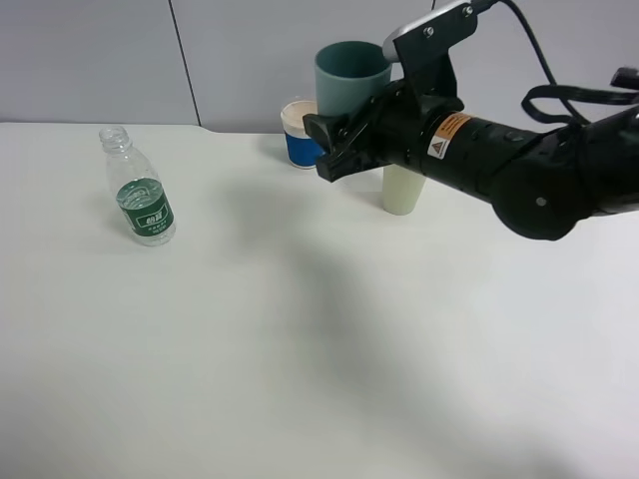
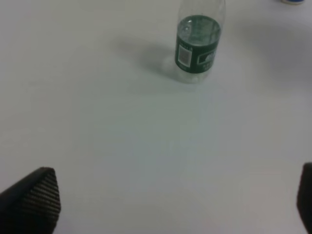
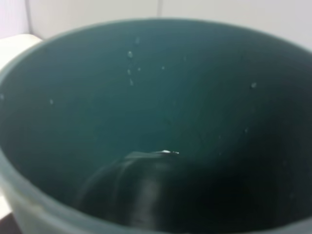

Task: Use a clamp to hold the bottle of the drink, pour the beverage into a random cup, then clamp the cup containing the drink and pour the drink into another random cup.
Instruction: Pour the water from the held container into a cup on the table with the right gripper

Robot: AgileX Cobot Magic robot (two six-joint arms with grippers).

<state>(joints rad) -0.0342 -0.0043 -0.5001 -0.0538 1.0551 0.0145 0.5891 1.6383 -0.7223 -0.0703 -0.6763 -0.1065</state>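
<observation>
Holds teal cup (image 1: 349, 75) raised in clenched right clamp (image 1: 327, 155) near pale green cup (image 1: 401, 190) by desk's (image 1: 300, 349) far edge, risking spill if tipped off-centre.

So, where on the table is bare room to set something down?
Free: the table in front, and between bottle and paper cup. Crowded: the back, where paper cup, pale cup and the right gripper with the teal cup cluster.

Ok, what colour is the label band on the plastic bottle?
The label band is dark green with white print; the left wrist view shows it best.
</observation>
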